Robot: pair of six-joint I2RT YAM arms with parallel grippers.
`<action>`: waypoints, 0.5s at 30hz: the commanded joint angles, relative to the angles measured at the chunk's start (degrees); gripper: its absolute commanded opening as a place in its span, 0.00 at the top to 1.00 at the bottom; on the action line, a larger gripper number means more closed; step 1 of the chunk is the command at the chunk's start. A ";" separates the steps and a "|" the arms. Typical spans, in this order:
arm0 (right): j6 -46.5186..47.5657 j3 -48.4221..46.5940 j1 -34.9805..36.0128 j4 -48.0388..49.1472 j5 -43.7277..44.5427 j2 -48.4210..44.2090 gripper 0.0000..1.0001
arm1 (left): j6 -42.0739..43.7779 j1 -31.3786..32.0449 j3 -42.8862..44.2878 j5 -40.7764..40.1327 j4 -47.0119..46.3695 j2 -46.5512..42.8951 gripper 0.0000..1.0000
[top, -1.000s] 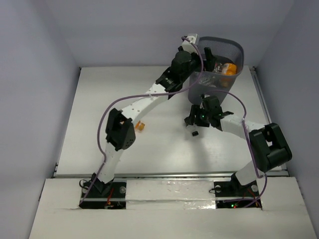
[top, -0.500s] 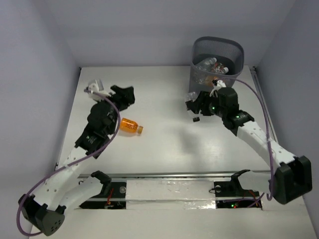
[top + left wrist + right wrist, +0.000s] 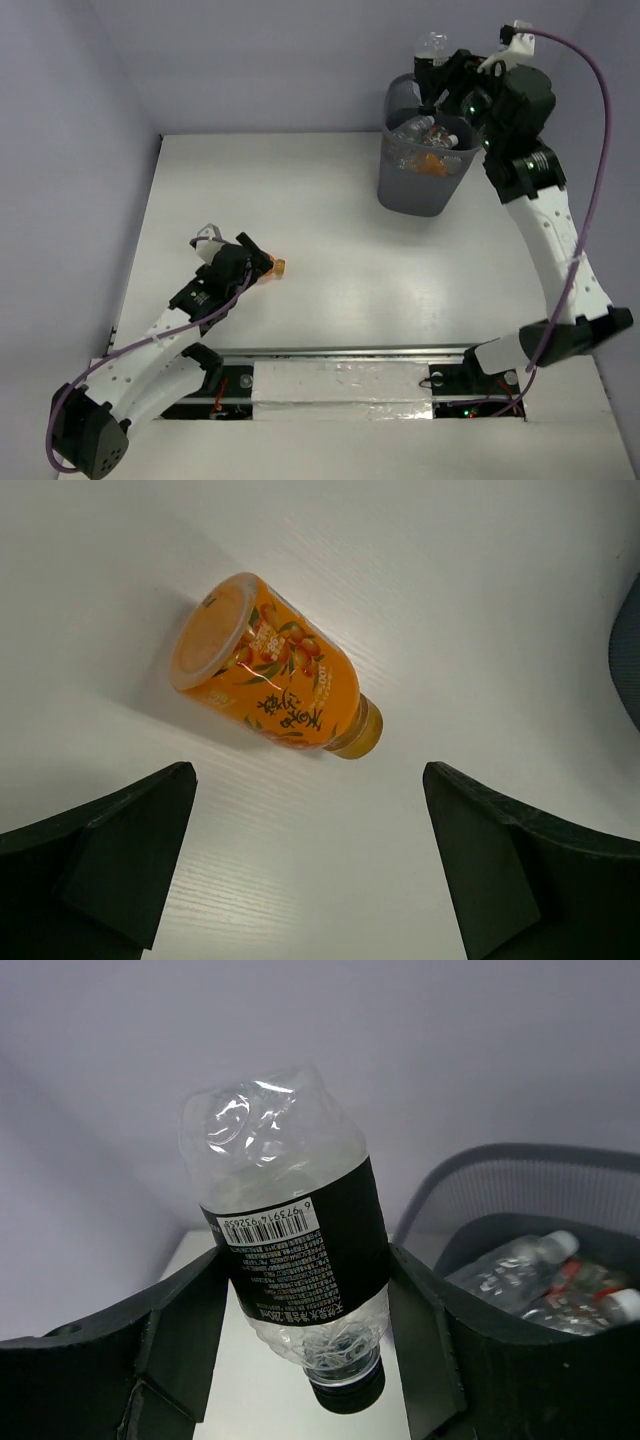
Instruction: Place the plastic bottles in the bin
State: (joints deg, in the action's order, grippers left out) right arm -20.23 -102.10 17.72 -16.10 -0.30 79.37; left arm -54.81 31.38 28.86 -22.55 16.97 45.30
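The bin [image 3: 420, 190] stands at the table's far right and holds several clear bottles [image 3: 418, 132] and an orange one [image 3: 431, 166]. My right gripper [image 3: 437, 72] is shut on a clear, black-labelled, dark-capped bottle [image 3: 290, 1250]. It holds the bottle cap down, above the bin's far left rim [image 3: 470, 1175]; bottles [image 3: 515, 1270] lie inside. My left gripper [image 3: 310, 865] is open, low over the table. An orange bottle [image 3: 270, 685] lies on its side just ahead of the fingers, untouched. From above, only its cap end [image 3: 281, 266] shows past the left gripper [image 3: 252, 264].
Pale walls enclose the table on the left, back and right. A metal rail [image 3: 340, 352] runs along the table's near edge. The right arm's purple cable [image 3: 598, 130] loops high at the far right.
My right gripper lifted the dark-capped bottle from the table beside the bin to above its rim. My left gripper moved down to the orange bottle.
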 commanded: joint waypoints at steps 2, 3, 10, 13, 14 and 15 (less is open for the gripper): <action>2.47 -9.14 -2.59 -6.14 7.14 9.65 0.43 | -5.57 -0.78 -2.14 -1.45 -1.32 -0.04 0.01; 2.47 -9.60 -2.60 -6.40 7.67 10.36 0.43 | -5.57 -0.79 -2.40 -1.71 -1.76 0.14 0.01; 1.77 -10.14 -5.76 -8.69 9.26 14.32 0.04 | -3.91 -2.01 -4.07 -3.82 -5.37 5.67 0.01; 0.54 -1.83 -5.76 -3.25 7.07 8.54 0.04 | -3.82 -3.33 -5.13 -4.26 -7.21 7.25 0.01; 0.11 0.31 -5.76 -1.93 5.84 6.69 0.04 | -3.73 -3.95 -5.48 -4.26 -8.70 7.52 0.01; -0.68 4.76 -5.76 0.52 4.53 3.02 0.04 | -3.73 -4.48 -6.27 -3.91 -10.28 8.05 0.01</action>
State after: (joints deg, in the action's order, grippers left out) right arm -19.44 -103.66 11.88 -23.51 6.94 92.40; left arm -57.06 28.29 24.51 -24.18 11.14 52.64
